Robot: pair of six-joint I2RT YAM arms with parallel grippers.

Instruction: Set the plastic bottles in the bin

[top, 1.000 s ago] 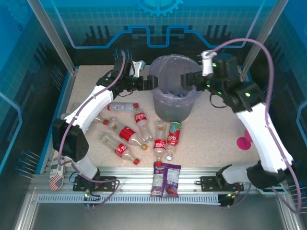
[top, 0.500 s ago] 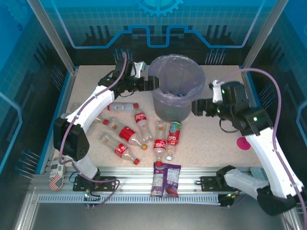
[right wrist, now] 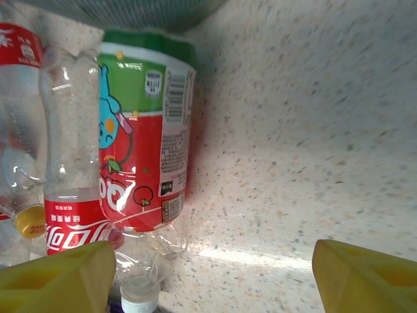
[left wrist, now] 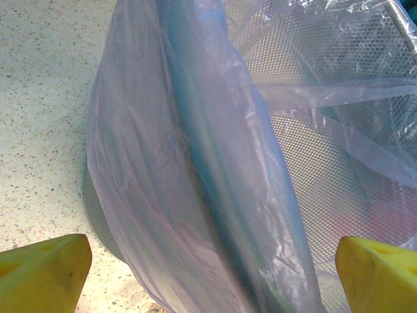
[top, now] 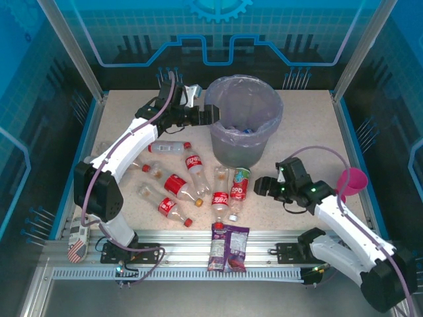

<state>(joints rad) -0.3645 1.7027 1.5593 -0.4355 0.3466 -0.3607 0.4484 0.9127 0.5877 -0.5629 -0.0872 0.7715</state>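
1. L gripper [top: 210, 113]: fingers spread, bagged wall of bin [top: 231, 148] between them at rim; prob. steadying it. Contact unclear.
2. R gripper [top: 259, 187]: spread, empty, low over table [top: 301, 142], just beside green-label bottle [top: 240, 183]; prob. lining up a pick.
3. Plastic bottles [top: 178, 187]: approx. 7 lying clustered in front of bin, none gripped; 1 bluish item inside bin.
4. Others: 1 bin, 2 purple packets [top: 228, 246] at near edge.

Left fingers [left wrist: 40, 268] wide apart, raised; right fingers [right wrist: 366, 275] wide apart, low.
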